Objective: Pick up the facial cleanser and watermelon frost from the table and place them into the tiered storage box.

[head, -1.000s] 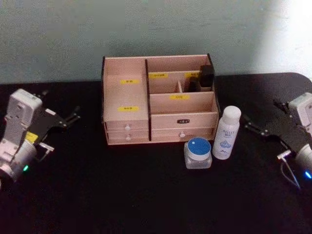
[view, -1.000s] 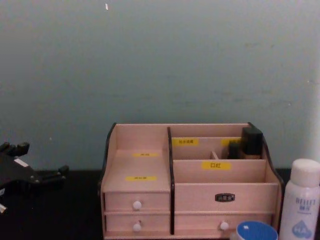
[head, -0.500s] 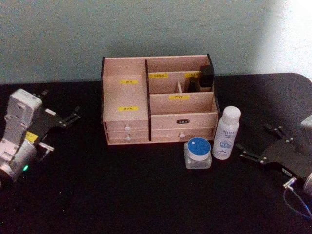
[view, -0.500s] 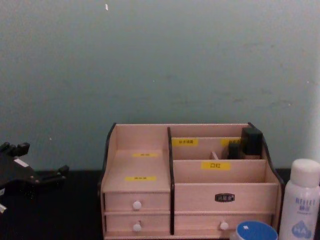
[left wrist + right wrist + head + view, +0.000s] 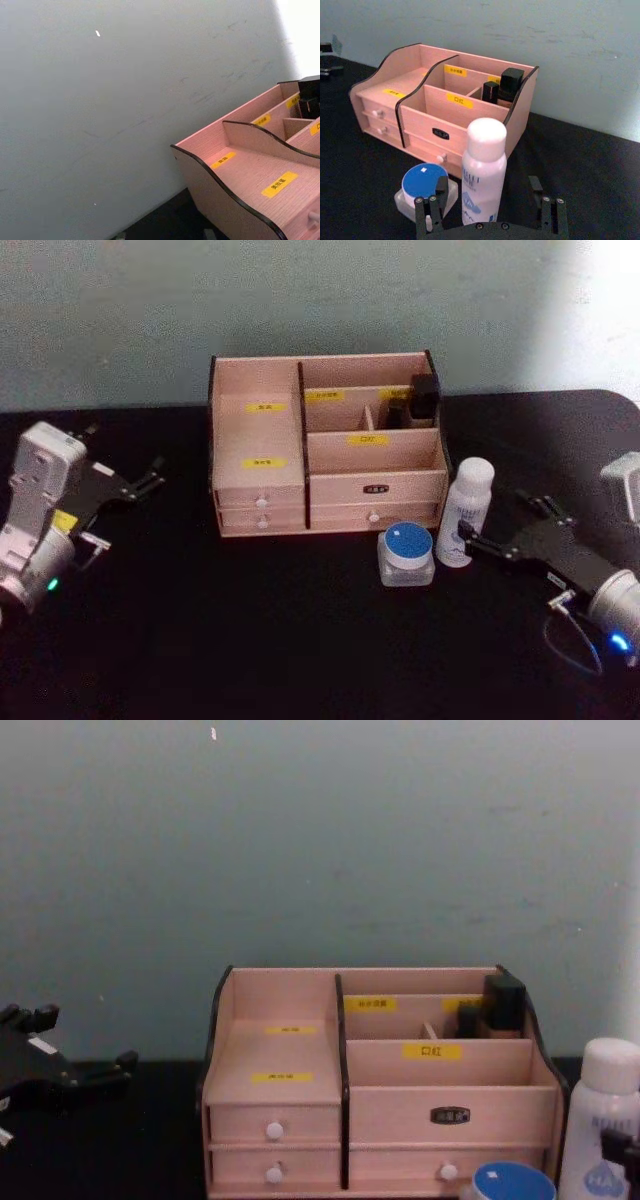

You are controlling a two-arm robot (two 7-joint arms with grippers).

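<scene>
The facial cleanser [image 5: 466, 510] stands upright on the black table, right of the tiered storage box [image 5: 262, 445]. The watermelon frost [image 5: 406, 553] sits just left of it, in front of the box's drawers. My right gripper [image 5: 497, 518] is open at the cleanser's mid-height. In the right wrist view its fingers [image 5: 440, 189] stand on either side of the cleanser [image 5: 482, 170], apart from it, with the watermelon frost [image 5: 422, 186] beside the left finger. In the chest view a dark fingertip [image 5: 626, 1144] overlaps the cleanser [image 5: 598, 1105]. My left gripper [image 5: 150, 478] hangs open, parked far left.
Dark cosmetic bottles [image 5: 509, 86] fill the box's back right compartment; its other top compartments hold nothing. A grey-green wall [image 5: 320, 850] rises right behind the box. Bare black table [image 5: 250, 640] stretches in front and to the left.
My right gripper moved left from the far right edge toward the cleanser, ending with its open fingers at the bottle. The left arm, bottle, jar and box stayed still.
</scene>
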